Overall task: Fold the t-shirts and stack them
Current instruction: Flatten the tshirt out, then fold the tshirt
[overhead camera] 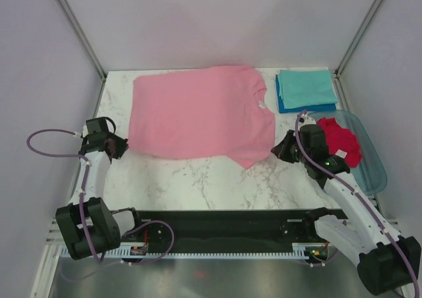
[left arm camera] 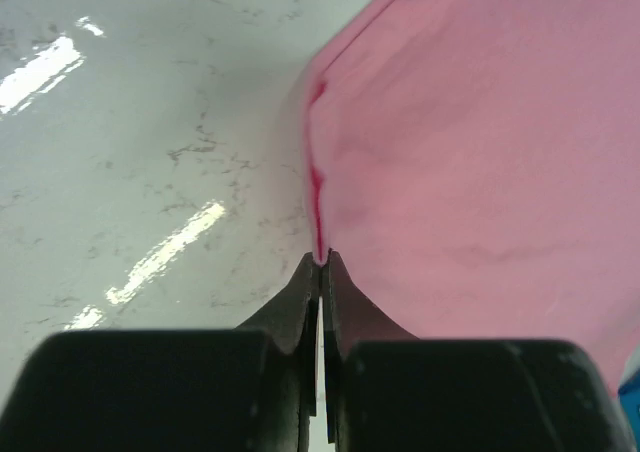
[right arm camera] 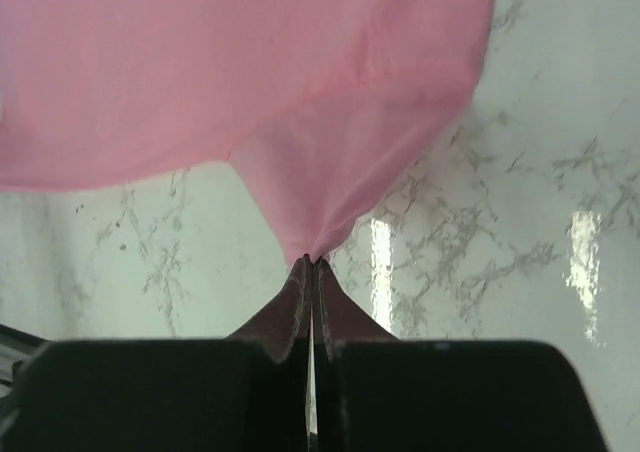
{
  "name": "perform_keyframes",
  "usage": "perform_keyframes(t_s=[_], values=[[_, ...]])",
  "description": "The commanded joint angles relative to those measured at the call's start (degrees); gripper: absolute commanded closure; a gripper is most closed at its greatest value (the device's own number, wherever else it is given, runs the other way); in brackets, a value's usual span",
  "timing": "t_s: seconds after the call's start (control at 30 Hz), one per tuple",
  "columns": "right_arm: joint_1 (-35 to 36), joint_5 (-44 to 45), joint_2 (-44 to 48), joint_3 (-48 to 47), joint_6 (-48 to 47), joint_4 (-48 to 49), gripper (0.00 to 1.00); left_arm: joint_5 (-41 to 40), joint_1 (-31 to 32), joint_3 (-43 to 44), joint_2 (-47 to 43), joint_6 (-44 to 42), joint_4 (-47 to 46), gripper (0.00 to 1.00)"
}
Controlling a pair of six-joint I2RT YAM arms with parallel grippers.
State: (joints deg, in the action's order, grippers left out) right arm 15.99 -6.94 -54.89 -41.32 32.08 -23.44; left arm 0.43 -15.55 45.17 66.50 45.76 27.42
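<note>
The left gripper (overhead camera: 120,146) sits near the worktop's (overhead camera: 198,179) left edge. Its jaws are clenched on the near-left corner of the light pink t-shirt (overhead camera: 198,113). In the left wrist view the fingertips (left arm camera: 312,272) meet on the cloth's edge, where a thin crease runs up from the pinch.

The pink t-shirt is stretched between the two grippers across the middle of the marble worktop, its near side held up. Its collar is turned toward the right and its hem toward the left.

At the shirt's near-right side the right gripper (overhead camera: 280,149) is clamped on the cloth, which the right wrist view shows gathered to a point between the closed fingertips (right arm camera: 300,277).

In the far right corner of the worktop a folded teal t-shirt (overhead camera: 304,86) rests on a folded blue t-shirt (overhead camera: 297,107), just beside the pink shirt's collar side.

Along the right edge a crumpled crimson t-shirt (overhead camera: 341,143) lies inside the clear bluish plastic tub (overhead camera: 376,176), just behind the right arm's wrist.
</note>
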Motion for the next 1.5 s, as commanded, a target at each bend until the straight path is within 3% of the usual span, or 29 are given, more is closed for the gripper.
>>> perform_keyframes(t_s=[0.0,0.13,0.4,0.8,1.1,1.47], values=[[0.4,-3.0,7.4,4.2,6.7,1.0,1.00,-8.1,-1.1,-0.9,0.0,1.6,0.6,0.98],[0.4,-2.3,10.4,11.0,9.2,0.1,1.00,-8.9,-1.3,-1.2,3.5,2.1,3.0,0.98],[0.4,2.2,14.5,12.1,10.8,-2.9,1.00,-14.0,-1.4,-2.3,2.1,3.6,4.7,0.98],[3.2,0.3,-1.6,1.6,6.8,3.2,1.00,-17.0,-1.6,-2.3,5.2,2.8,5.5,0.98],[4.6,4.4,-16.0,-8.9,1.4,0.5,1.00,-18.0,-1.7,-0.5,7.6,3.2,6.6,0.98],[4.8,12.6,-21.3,-15.3,-2.3,-4.3,1.00,-20.6,-2.1,-0.3,9.0,5.1,7.3,0.98]])
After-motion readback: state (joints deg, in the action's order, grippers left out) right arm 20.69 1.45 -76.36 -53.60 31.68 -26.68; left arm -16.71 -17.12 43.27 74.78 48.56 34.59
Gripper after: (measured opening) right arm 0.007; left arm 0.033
